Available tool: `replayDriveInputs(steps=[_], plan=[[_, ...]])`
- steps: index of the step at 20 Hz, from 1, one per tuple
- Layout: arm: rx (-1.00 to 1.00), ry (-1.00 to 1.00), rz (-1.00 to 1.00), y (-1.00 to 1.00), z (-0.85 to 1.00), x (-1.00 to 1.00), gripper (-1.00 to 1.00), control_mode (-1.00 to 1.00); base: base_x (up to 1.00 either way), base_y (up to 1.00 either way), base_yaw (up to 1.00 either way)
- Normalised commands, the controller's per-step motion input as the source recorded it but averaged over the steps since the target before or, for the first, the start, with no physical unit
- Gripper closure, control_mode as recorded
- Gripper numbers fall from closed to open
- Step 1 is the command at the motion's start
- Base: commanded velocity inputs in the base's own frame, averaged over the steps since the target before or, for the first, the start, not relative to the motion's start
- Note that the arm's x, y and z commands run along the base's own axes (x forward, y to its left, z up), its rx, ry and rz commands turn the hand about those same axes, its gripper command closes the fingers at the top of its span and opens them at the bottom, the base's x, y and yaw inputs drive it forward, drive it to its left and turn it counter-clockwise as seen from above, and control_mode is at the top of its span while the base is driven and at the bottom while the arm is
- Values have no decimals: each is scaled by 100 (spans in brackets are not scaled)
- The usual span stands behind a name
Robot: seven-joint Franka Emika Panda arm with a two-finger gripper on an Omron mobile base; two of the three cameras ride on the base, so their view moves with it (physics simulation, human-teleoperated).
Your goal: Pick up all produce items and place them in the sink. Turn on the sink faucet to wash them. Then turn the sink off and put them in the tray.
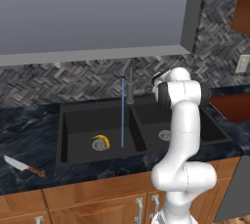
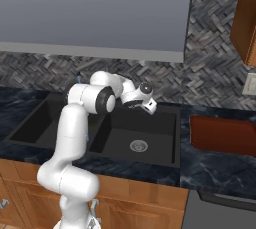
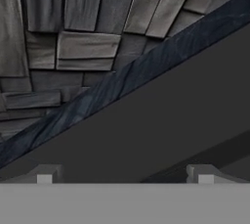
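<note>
**Banana in the left basin under a running stream**

Down in the left basin of the matte black sink, a small curved yellow banana lies against the round silver drain ring. A thin, straight blue stream of water falls into that basin just beside the fruit, close to the dividing wall. The slim dark grey faucet stands upright behind the divider, with its thin spout angled down from the top.

The white arm bends over the right basin, and the hand hovers above that basin's rear part, near the back rim, as the right base view shows. In the hand view two small pale fingertips stand well apart with nothing between them, facing the smooth dark basin wall, the marbled rim and the grey herringbone tile wall.

A flat reddish-brown tray rests on the glossy black marbled desk to the right of the sink. A red-handled knife lies on the desk at the left front, well apart from the sink.
</note>
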Motion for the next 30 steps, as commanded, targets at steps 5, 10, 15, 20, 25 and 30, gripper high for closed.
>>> replayDriveInputs(steps=[5, 10, 15, 20, 25, 30], plan=[[0, 0, 0, 16, -4, 13, -100, -100, 0, 0, 0], [0, 0, 0, 23, 0, 19, -100, -100, 0, 0, 0], [0, 0, 0, 17, 0, 19, -100, -100, 0, 0, 0], [0, 0, 0, 27, 0, 8, -100, -100, 0, 0, 0], [0, 0, 3, 40, 0, 0, -100, -100, 0, 0, 0], [0, 0, 3, 53, 0, 0, -100, -100, 0, 0, 0]])
